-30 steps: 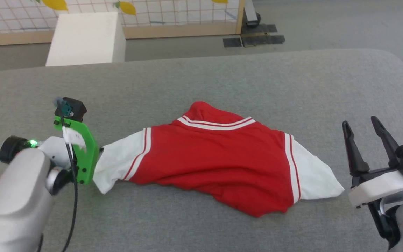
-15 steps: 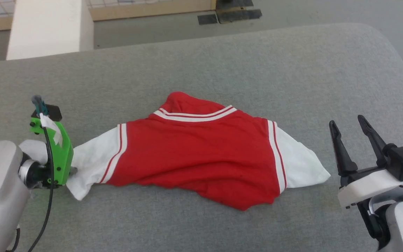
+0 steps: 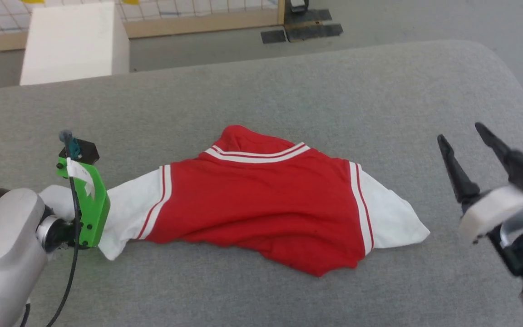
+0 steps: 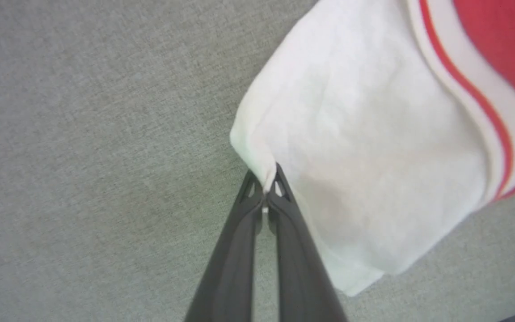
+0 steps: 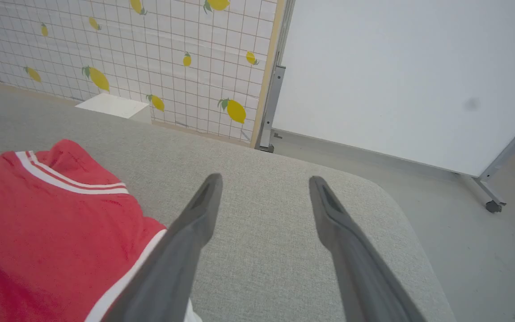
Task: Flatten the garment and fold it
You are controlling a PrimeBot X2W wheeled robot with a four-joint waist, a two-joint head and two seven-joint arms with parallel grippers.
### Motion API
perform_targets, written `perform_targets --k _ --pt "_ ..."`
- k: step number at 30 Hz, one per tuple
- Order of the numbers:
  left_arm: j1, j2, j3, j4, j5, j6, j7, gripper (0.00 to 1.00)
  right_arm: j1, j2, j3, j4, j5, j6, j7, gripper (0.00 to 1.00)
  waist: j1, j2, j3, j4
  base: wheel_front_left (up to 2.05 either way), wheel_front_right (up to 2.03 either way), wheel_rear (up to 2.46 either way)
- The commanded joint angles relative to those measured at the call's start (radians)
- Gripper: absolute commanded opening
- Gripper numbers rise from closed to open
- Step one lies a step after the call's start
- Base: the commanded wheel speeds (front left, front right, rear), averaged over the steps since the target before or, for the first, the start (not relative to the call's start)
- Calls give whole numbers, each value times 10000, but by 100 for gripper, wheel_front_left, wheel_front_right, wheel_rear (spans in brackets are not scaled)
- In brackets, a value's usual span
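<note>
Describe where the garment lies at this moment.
In the head view the garment lies centred on the grey surface, one white sleeve pinched by the left gripper at the left.

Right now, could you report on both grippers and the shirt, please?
Left gripper shut on white sleeve edge of garment. Right gripper open, off the cloth. Garment bunched on grey cushion, not yet flat. White box beyond it, out of the way.
</note>
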State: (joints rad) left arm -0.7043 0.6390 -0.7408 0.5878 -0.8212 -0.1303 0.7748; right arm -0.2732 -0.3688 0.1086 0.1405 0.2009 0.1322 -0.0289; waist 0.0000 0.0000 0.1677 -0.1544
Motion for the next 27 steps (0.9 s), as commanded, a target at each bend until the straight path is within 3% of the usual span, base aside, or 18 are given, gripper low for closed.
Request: perform_targets --k 1,7,12,17,27 --pt "2 215 -134 -137 -141 -3 -174 0 -406 -389 333 -42 281 -15 607 100 0 0 -242 202 0 0 0" --pt "43 462 -544 -419 -509 -3 -610 0 -1651 -2234 2861 160 2312 -15 4446 100 0 0 -391 339 0 0 0" --pt "-71 449 -826 -442 -686 -3 -827 0 -2614 -2937 4683 875 4346 -15 6993 100 0 0 -375 475 0 0 0" --pt "-359 392 -1133 -499 -761 -4 -1009 0 -3388 -2795 5839 2295 5425 -15 7984 100 0 0 -184 672 0 0 0" --pt "-1048 296 -1641 -441 -870 -4 -1302 0 -4014 -1341 7058 5061 6188 -15 7447 100 0 0 306 995 0 0 0"
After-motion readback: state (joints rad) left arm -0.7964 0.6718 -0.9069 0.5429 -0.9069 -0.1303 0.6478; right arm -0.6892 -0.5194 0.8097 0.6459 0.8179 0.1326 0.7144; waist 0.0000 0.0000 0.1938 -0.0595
